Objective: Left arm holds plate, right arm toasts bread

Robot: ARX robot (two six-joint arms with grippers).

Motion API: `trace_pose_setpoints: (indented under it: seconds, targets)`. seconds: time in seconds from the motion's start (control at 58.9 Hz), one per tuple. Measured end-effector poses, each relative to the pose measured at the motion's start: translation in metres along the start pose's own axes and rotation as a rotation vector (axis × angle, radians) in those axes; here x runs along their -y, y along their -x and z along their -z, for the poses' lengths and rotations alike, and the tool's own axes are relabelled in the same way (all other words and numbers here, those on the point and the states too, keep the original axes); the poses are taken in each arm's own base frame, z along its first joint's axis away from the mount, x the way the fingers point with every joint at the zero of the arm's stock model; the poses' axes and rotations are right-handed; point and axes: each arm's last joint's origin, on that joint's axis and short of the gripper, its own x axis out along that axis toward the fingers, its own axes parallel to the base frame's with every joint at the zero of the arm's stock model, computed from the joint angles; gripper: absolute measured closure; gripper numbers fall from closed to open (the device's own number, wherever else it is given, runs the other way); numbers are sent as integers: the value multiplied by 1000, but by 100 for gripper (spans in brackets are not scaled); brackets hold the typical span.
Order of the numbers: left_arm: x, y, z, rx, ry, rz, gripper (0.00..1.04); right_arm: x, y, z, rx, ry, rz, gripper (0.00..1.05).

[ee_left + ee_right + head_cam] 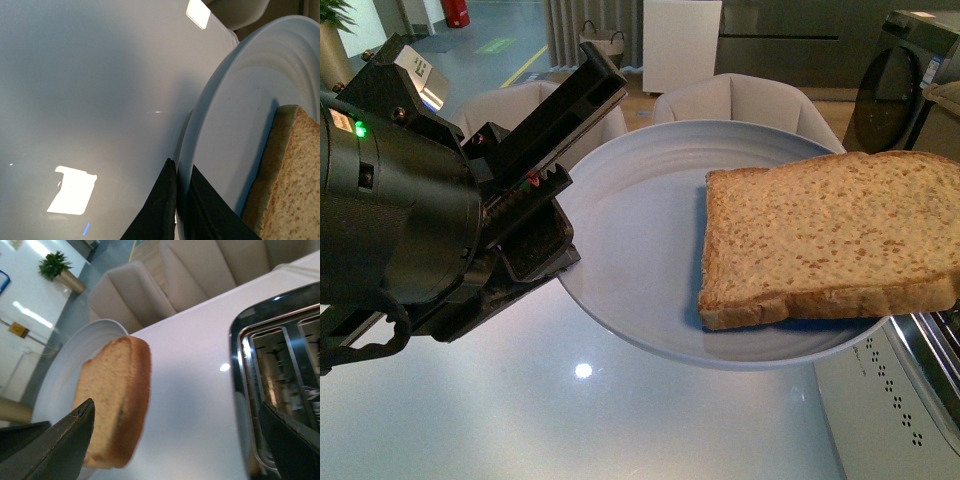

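The bread (825,235) lies flat on the plate (640,230), with one side hanging past the rim toward the toaster (890,400), which stands at the right edge of the surface (520,420). The left claw (184,200) is closed on the opposite rim and carries the plate above the surface. The right claw (175,450) is wide and holds nothing, beside the bread. I think it should close gently on the overhanging crust, with the plate held level. The white label (420,65) on the left arm is too small to read.

Lights are glaring off the glossy table (520,420) in every view; the bread (115,400) is looking slightly blurred in the right wrist view.
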Motion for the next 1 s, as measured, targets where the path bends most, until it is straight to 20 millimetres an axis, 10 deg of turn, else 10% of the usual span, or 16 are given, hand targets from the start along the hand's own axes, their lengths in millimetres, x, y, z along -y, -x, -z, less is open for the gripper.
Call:
trace_pose_setpoints:
  seconds: [0.628, 1.002]
  targets:
    - [0, 0, 0, 0, 0, 0, 101, -17, -33, 10, -92, -227, -61, 9]
    - [0, 0, 0, 0, 0, 0, 101, -16, -36, 13, -109, -272, -39, 64]
